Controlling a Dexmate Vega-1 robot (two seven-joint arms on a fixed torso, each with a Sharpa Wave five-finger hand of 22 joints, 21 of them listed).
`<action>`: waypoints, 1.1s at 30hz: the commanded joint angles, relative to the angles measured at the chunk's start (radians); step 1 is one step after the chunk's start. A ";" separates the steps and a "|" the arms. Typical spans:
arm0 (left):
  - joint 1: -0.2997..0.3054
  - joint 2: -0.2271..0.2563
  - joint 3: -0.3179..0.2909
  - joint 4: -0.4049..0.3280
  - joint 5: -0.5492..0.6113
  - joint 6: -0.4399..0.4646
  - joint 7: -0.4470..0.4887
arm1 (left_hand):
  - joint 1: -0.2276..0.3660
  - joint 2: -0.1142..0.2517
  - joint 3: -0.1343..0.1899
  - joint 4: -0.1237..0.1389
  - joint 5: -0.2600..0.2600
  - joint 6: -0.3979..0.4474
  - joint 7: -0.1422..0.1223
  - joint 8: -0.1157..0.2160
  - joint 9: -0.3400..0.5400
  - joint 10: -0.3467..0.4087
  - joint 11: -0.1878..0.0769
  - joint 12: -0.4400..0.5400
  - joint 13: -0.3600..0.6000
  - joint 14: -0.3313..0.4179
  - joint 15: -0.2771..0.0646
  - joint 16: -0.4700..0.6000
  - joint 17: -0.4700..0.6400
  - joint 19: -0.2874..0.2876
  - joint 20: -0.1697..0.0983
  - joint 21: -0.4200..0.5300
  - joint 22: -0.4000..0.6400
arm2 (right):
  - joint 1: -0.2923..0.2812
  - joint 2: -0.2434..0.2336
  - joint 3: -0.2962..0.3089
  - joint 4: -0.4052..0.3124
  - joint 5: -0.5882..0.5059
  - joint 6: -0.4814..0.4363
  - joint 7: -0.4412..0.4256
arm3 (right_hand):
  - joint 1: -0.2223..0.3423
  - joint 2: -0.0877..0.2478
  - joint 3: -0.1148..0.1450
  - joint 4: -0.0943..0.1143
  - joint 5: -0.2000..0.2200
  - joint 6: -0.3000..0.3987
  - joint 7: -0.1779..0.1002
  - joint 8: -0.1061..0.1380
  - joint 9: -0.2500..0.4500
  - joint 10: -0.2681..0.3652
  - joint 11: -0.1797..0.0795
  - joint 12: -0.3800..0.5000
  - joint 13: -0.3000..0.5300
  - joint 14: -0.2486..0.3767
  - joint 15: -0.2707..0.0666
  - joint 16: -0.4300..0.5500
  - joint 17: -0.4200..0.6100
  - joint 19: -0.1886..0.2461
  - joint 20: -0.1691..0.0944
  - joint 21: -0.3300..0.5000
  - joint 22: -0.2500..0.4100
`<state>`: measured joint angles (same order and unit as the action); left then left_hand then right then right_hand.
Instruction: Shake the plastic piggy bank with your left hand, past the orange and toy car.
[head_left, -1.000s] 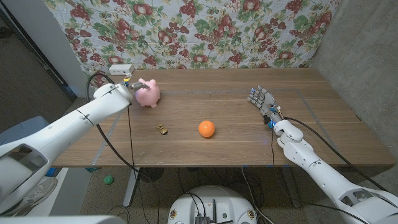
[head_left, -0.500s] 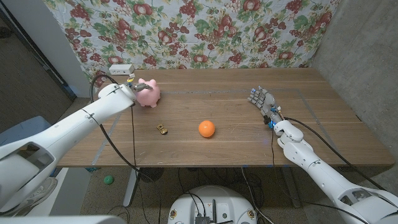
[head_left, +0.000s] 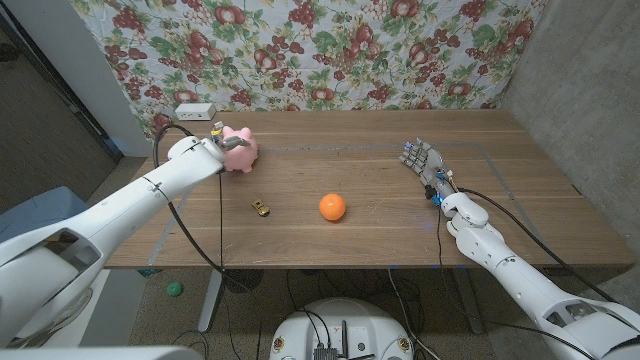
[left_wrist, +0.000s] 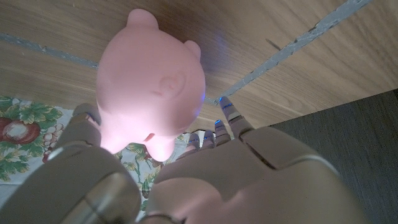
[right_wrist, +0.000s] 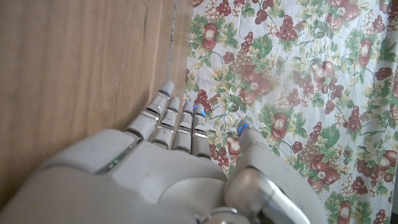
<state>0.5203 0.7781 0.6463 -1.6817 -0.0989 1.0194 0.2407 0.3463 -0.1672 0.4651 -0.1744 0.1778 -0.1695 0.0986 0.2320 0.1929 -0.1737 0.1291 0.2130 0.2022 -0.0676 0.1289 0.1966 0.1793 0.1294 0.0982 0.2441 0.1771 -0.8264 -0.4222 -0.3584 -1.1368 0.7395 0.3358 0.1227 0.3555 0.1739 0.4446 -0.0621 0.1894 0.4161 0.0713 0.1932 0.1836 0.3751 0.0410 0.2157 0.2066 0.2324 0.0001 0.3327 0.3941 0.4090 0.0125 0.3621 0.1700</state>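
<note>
The pink plastic piggy bank (head_left: 241, 151) stands at the table's far left. My left hand (head_left: 216, 146) is against its left side but is open, not gripping it. In the left wrist view the piggy bank (left_wrist: 151, 81) sits between the thumb (left_wrist: 81, 127) and the fingers (left_wrist: 227, 121), above the wood. A small yellow toy car (head_left: 261, 208) and an orange (head_left: 332, 207) lie nearer the front edge, to the right of the piggy bank. My right hand (head_left: 424, 165) is on the right side of the table, fingers straight and apart, holding nothing.
A white box (head_left: 195, 111) sits at the table's back left corner by the floral cloth (head_left: 330, 50). Grey tape lines (head_left: 300, 150) run across the wooden table (head_left: 520, 200). A green ball (head_left: 175, 289) lies on the floor below.
My left arm has swung in towards the table and the hand has settled closer round the piggy bank, which has barely shifted. The right hand has stayed still.
</note>
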 joint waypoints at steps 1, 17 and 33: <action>0.005 -0.043 -0.018 0.032 -0.038 0.006 0.041 | 0.016 0.000 -0.003 0.000 0.006 -0.068 0.009 -0.001 0.003 -0.014 0.010 -0.002 0.005 0.006 0.005 0.001 0.001 0.013 0.003 0.003 0.002 | 0.018 0.006 0.000 0.031 0.004 -0.008 0.013 | -0.011 0.000 -0.001 -0.005 0.006 0.007 -0.002 0.004 0.004 0.008 0.001 -0.003 0.003 0.008 -0.003 -0.002 0.003 0.012 0.000 -0.001 0.003; -0.025 -0.087 0.002 0.085 -0.043 -0.022 0.087 | 0.050 0.008 -0.008 -0.001 0.003 -0.014 0.010 0.027 0.003 0.038 0.013 0.013 0.004 0.064 0.010 0.011 0.000 0.065 0.014 0.008 0.002 | 0.044 0.019 0.000 0.083 0.004 -0.010 0.021 | -0.013 0.001 0.000 -0.004 0.006 0.008 -0.001 0.004 0.004 0.010 0.002 -0.002 0.003 0.009 -0.001 -0.002 0.004 0.014 0.000 -0.007 0.003; -0.077 -0.085 0.053 0.110 -0.035 0.015 0.036 | 0.237 0.069 0.047 -0.010 0.010 0.101 0.008 0.078 0.000 0.178 -0.008 0.032 -0.002 0.234 -0.050 0.024 -0.003 0.225 0.011 0.025 0.002 | 0.048 0.027 0.003 0.095 0.001 -0.001 0.013 | -0.017 0.006 0.003 -0.001 0.006 0.012 -0.002 0.005 0.004 0.015 0.006 -0.001 0.004 0.015 0.000 0.000 0.005 0.018 0.001 -0.012 0.003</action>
<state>0.4728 0.6965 0.6720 -1.5909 -0.1322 1.0045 0.3123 0.5325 -0.1119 0.4953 -0.1823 0.1784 -0.0955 0.1039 0.2943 0.1905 -0.0287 0.1243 0.2369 0.1997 0.1193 0.0967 0.2129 0.1768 0.3102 0.1078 0.2557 0.1771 -0.7819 -0.4009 -0.3564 -1.0531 0.7439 0.3318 0.1422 0.3342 0.1713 0.4446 -0.0621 0.1894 0.4160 0.0712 0.1932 0.1836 0.3806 0.0465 0.2157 0.2065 0.2366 0.0037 0.3327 0.3969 0.4197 0.0161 0.3546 0.1700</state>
